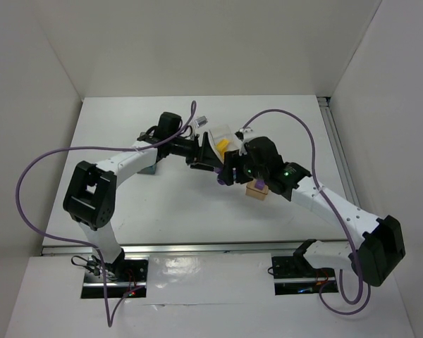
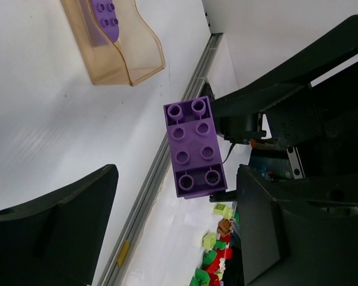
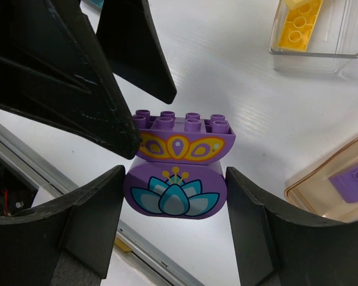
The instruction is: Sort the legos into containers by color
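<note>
Two black-and-white robot arms were seen meeting over the middle of a white table (image 1: 162, 211). A purple printed brick (image 3: 176, 161) was held clear of the table by the right gripper (image 3: 175, 179), whose two black fingers were pressed against either side of the brick's rounded lower half. That half was printed with a teal and white lotus. The studded upper half was printed with a yellow and orange pattern.

The left gripper (image 2: 176, 173) was spread wide. In the left wrist view the same brick was framed between its fingers, with eight studs turned toward the camera. In the right wrist view one left finger (image 3: 77, 89) was laid across the brick's upper left corner, and it could not be told whether it was touching.

A clear container (image 3: 310, 56) was set on the table beyond the grippers, and a yellow brick (image 3: 298, 27) was seen inside it. A translucent tan container (image 3: 322, 185) was set close to the right gripper, and a second purple brick (image 3: 355, 179) was lying inside it. From above, the clear container was seen just behind the two grippers, and the tan one was partly covered by the right wrist.
</note>
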